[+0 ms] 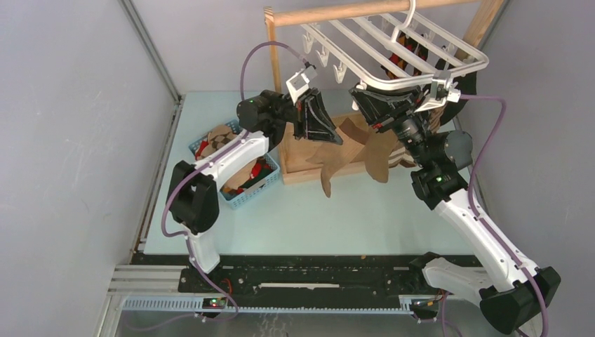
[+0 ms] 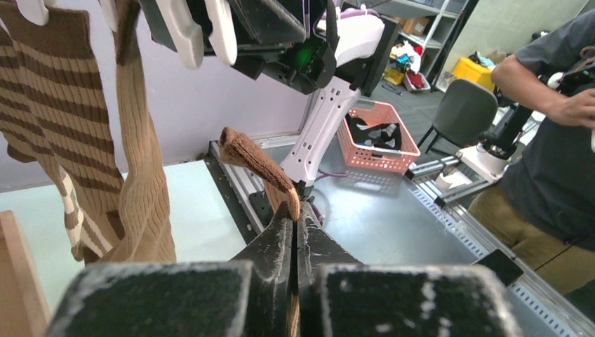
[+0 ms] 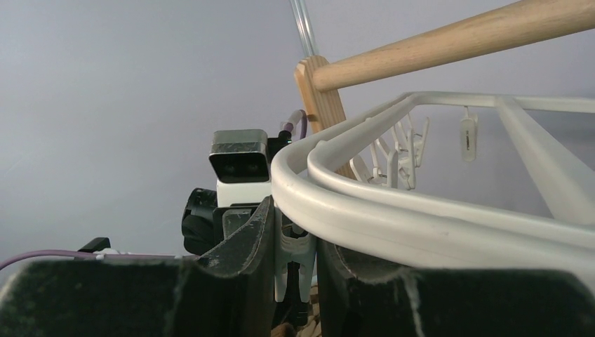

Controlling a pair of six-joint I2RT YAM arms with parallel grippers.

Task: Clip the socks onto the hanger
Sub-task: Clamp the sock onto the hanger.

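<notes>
Socks [image 1: 358, 149] are dangling from the hanger [image 3: 421, 217], which is hanging on the wooden rail [image 1: 337, 12] at twelve o'clock in the top view. The left gripper [image 2: 294, 225] is pinching a plain tan sock [image 2: 252, 158], fingers pressed together, at six o'clock of the right gripper [image 3: 295, 235]. That one is squeezing what seems to be a white clip [image 3: 291, 261] under the hanger's rim.

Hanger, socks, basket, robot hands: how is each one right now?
hanger: hooked over the wooden rail.
striped sock: hanging from the hanger.
plain tan sock: hanging beside it.
left gripper: shut on a brown sock.
right gripper: squeezing a white clip.
blue basket: holds more socks.
</notes>
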